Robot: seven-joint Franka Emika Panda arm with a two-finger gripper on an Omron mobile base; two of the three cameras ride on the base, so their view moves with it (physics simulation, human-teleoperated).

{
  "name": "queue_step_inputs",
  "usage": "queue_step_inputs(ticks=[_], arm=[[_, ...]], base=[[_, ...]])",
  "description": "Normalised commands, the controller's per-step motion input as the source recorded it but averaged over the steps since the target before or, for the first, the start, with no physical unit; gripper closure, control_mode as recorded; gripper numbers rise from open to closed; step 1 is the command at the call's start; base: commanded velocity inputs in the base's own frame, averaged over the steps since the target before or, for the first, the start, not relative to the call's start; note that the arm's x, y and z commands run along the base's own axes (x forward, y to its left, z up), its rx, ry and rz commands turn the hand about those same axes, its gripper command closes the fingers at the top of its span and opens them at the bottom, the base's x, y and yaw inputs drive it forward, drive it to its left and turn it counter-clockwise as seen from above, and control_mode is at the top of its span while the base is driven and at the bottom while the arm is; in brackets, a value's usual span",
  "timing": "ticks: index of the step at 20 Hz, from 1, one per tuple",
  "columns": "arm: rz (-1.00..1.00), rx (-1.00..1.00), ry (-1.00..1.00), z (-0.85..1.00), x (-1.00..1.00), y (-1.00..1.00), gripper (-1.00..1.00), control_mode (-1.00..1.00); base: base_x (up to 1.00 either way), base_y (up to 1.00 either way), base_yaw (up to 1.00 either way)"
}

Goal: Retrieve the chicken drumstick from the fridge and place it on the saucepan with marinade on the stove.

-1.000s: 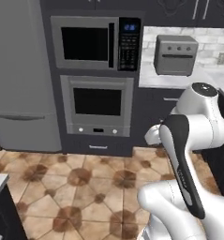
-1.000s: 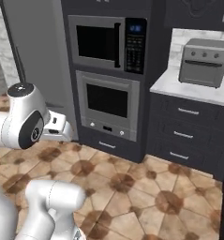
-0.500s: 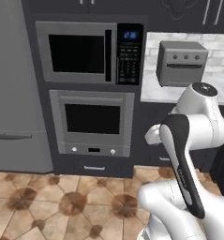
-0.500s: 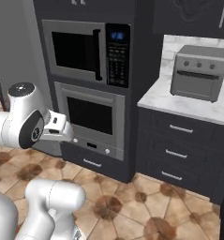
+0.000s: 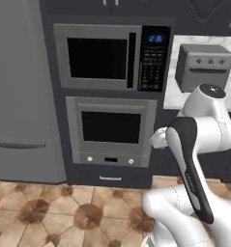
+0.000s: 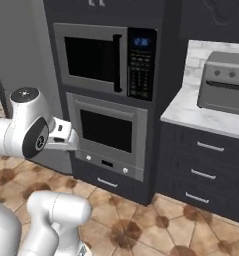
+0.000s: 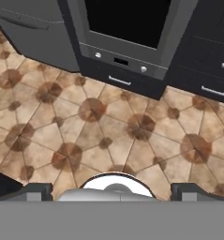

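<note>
1. The fridge (image 5: 18, 96) is tall, grey and matte. It stands at the left side of the left base view, and its doors are closed.
2. A thin horizontal line crosses the front of the fridge low down; it divides a large upper door from a lower part. A long thin dark handle lies just along this line.
3. The right side of the fridge touches the dark cabinet column; a dark side panel shows there.
4. In the hand view the lower corner of the fridge (image 7: 29, 33) appears at the top left, and it stands on the tiled floor.
</note>
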Motion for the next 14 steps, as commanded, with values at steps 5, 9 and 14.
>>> queue_step_inputs(ticks=[5,9,14], arm=[[0.0,0.0,0.0,0.0,0.0,0.0,-1.0,1.0],[0.0,0.0,0.0,0.0,0.0,0.0,-1.0,1.0],[0.0,0.0,0.0,0.0,0.0,0.0,-1.0,1.0]], base=[[0.58,0.85,0.05],[0.8,0.87,0.05],[0.55,0.84,0.24]])
